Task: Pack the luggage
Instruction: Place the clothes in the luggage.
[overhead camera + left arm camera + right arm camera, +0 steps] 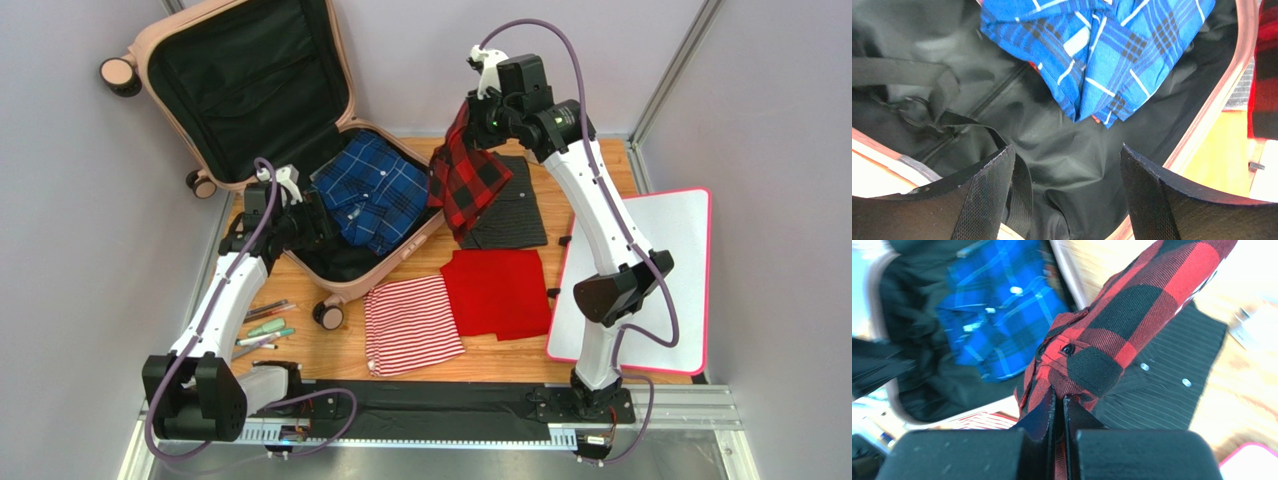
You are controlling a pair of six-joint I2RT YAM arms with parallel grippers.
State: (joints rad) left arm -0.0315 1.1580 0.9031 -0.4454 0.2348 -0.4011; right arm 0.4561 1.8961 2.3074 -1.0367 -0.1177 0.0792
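The luggage [388,268] lies open at the back left, its pink lid leaning on the wall. A folded blue plaid shirt [372,190] rests on its black lining. My left gripper [330,225] hovers open over the near-left part of the base; in the left wrist view the left gripper [1067,150] has only black lining between its fingers, with the blue plaid shirt [1102,50] beyond. My right gripper [472,115] is raised right of the luggage, shut on a red-and-black plaid shirt [470,175] that hangs from it. In the right wrist view the right gripper [1059,395] pinches that red-and-black shirt [1152,295].
A dark pinstriped shirt [515,215] lies under the hanging shirt. A red cloth [497,292] and a red-and-white striped cloth [410,325] lie near the front. Pens [265,325] lie by the left arm. A white board with a pink rim [650,280] is at the right.
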